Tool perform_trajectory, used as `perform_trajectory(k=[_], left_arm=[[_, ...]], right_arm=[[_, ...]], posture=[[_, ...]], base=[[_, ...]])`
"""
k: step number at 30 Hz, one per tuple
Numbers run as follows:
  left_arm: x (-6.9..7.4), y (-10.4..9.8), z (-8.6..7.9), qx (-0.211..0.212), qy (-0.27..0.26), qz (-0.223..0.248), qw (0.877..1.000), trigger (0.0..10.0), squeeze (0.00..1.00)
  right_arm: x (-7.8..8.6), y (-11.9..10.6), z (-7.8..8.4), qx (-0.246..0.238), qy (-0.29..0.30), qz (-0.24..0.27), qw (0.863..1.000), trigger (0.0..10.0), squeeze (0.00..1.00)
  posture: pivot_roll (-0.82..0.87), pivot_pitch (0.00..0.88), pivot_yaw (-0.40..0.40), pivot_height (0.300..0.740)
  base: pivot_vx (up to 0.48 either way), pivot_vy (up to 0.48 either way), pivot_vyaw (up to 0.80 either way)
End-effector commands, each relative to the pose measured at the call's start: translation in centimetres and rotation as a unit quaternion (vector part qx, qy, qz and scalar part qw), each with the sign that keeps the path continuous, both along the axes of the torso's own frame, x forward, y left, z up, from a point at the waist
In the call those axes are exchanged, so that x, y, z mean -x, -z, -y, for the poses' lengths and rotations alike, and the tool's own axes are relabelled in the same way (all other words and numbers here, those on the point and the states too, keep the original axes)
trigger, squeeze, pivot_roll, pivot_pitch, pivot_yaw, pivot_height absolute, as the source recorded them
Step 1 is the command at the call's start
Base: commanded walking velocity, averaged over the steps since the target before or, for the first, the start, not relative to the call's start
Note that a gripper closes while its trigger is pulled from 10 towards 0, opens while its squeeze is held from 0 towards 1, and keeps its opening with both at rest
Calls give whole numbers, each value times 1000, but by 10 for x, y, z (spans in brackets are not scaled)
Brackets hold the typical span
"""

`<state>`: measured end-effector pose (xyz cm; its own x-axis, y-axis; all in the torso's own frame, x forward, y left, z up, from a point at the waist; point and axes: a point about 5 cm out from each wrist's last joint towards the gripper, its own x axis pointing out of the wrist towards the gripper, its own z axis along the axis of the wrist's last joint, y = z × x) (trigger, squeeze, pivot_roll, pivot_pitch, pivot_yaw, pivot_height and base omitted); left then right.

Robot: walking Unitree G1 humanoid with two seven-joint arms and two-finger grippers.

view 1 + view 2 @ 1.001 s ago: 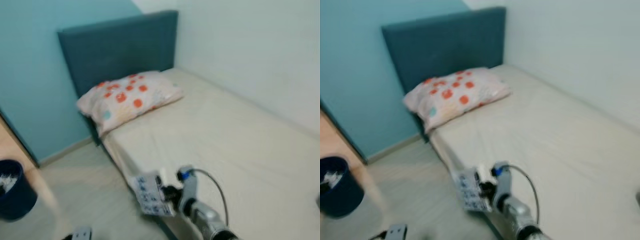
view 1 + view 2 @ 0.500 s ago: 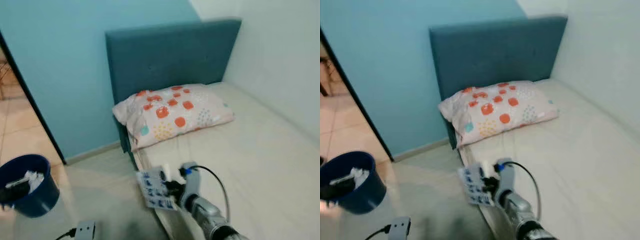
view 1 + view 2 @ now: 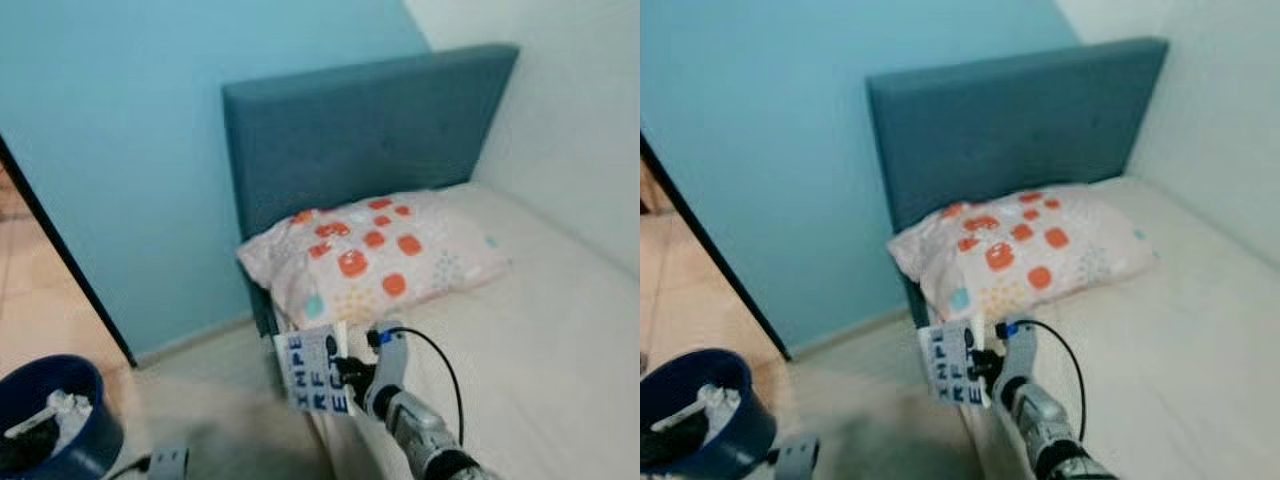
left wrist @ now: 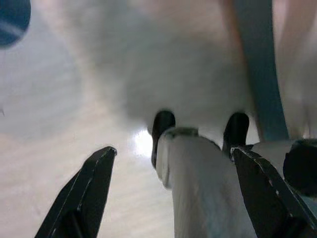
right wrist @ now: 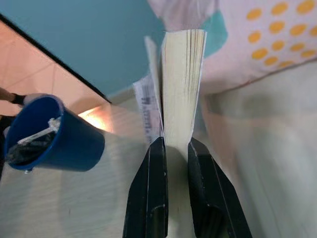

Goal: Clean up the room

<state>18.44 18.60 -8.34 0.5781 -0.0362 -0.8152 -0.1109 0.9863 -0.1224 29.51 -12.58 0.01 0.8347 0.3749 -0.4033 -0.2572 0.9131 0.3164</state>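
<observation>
Right wrist view: right end effector (image 5: 174,148) pinches the book (image 5: 182,74). Left end effector (image 4: 173,171) hangs spread. Best keep the book upright, grip firm.

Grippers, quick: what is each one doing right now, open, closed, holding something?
Left gripper: open, holding nothing, above the floor.
Right gripper: shut on a book, held upright beside the bed.
</observation>
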Motion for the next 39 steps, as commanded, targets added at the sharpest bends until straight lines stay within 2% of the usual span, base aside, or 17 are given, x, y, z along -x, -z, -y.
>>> perform_trajectory(k=[1, 13, 15, 18, 20, 21, 22, 23, 25, 27, 34, 36, 39], left_arm=[[12, 6, 1, 0, 2, -23, 1000, 10000, 0], [13, 6, -3, -3, -8, -24, 1000, 10000, 0], [13, 6, -3, -3, -9, -24, 1000, 10000, 0], [13, 6, -3, -2, -9, -24, 1000, 10000, 0], [14, 6, -3, -1, -11, -25, 1000, 10000, 0], [14, 6, -3, -1, -11, -25, 1000, 10000, 0], [14, 7, -3, 0, -12, -25, 1000, 10000, 0], [14, 7, -3, 0, -12, -25, 1000, 10000, 0], [15, 7, -3, 1, -13, -26, 1000, 10000, 0], [16, 7, -2, 1, -12, -28, 1000, 10000, 0], [16, 8, -1, 3, -12, -26, 1000, 10000, 0], [16, 8, 0, 4, -11, -26, 1000, 10000, 0], [17, 8, 1, 4, -7, -26, 1000, 10000, 0]], right_arm=[[2, 3, 9, 2, 18, -8, 1000, 10000, 0], [5, 4, 8, -2, 7, 0, 1000, 10000, 0], [3, 4, 15, -4, 44, -9, 999, 10000, 0], [3, 4, 17, 2, 56, -10, 998, 10000, 0], [2, 6, 39, -6, 156, -34, 987, 10000, 0], [2, 6, 39, -6, 156, -34, 987, 10000, 0], [3, 7, 49, -12, 200, -46, 979, 10000, 0], [3, 7, 49, -12, 200, -46, 979, 10000, 0], [5, 8, 64, -39, 257, -57, 964, 10000, 0], [3, 6, 69, -65, 280, -55, 956, 10000, 0], [-5, -2, 60, -126, 269, -39, 954, 10000, 0], [-13, -9, 56, -171, 277, -28, 945, 10000, 0], [-23, -21, 59, -222, 303, -11, 927, 10000, 0]], posture=[[-28, 79, 8, 740], [-30, 81, 9, 740], [-29, 83, 8, 740], [-29, 83, 8, 740], [-29, 86, 9, 740], [-29, 86, 9, 740], [-29, 86, 9, 740], [-29, 86, 9, 740], [-31, 86, 12, 740], [-33, 87, 11, 740], [-33, 91, 12, 740], [-32, 93, 15, 740], [-25, 105, 21, 740]], base=[[0, 0, 0], [0, 0, 0], [0, 0, 0], [0, 0, 0], [0, 0, 0], [0, 0, 0], [0, 0, 0], [0, 0, 0], [0, 0, -381], [0, 0, -759], [0, 0, -108], [0, 0, 0], [0, 0, 0]])
